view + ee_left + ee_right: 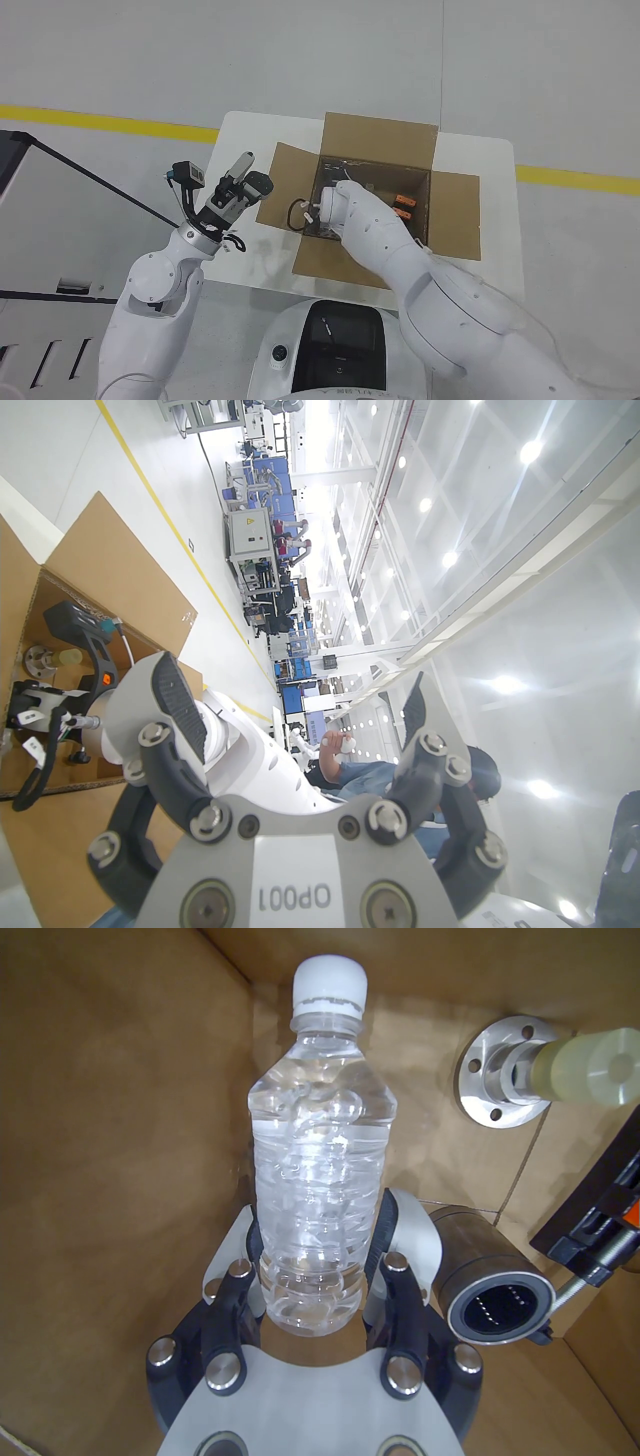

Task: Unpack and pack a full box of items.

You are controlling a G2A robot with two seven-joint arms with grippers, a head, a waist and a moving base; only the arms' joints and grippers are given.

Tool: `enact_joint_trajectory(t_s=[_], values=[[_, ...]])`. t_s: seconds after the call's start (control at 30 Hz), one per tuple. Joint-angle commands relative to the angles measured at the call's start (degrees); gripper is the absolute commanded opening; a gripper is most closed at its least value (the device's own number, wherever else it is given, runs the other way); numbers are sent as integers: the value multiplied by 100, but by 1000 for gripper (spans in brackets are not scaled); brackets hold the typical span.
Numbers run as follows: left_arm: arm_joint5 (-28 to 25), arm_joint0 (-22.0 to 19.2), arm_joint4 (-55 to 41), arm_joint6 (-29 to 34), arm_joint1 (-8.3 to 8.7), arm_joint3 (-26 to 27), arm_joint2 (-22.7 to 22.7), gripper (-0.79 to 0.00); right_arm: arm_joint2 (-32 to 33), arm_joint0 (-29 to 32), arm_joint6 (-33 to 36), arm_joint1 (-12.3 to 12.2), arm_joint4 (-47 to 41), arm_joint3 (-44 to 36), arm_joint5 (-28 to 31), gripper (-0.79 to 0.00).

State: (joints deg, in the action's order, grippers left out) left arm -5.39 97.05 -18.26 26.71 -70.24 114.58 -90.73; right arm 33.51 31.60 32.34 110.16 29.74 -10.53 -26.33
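Observation:
An open cardboard box [377, 136] stands on the white table [250, 130]. Inside it, my right gripper [317, 1220] is shut on the lower body of a clear water bottle [320, 1128] with a white cap, close to a box wall. The right arm [370, 235] dips into the box from its near side. My left gripper [248, 174] is held above the table just left of the box, open and empty, fingers pointing up into the room [292, 672].
Beside the bottle on the box floor lie a steel flange with a yellowish cylinder [500, 1073], a steel linear bearing [490, 1278] and a black clamp-like tool [600, 1213]. Orange parts [402, 205] sit deeper in the box. All flaps are folded outward.

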Motion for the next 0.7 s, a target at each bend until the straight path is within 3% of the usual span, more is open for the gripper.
enact_joint_trajectory(t_s=[0.0, 0.57, 0.6, 0.67], values=[[0, 0, 0, 0, 0, 0, 0, 0, 3, 18, 1, 5, 20, 15, 0, 0], [0, 0, 0, 0, 0, 0, 0, 0, 3, 22, 6, 6, 24, 19, -3, 0], [0, 0, 0, 0, 0, 0, 0, 0, 2, 36, -18, 6, 30, 2, 16, -397], [0, 0, 0, 0, 0, 0, 0, 0, 17, 90, -105, -12, 48, -58, 55, -403]])
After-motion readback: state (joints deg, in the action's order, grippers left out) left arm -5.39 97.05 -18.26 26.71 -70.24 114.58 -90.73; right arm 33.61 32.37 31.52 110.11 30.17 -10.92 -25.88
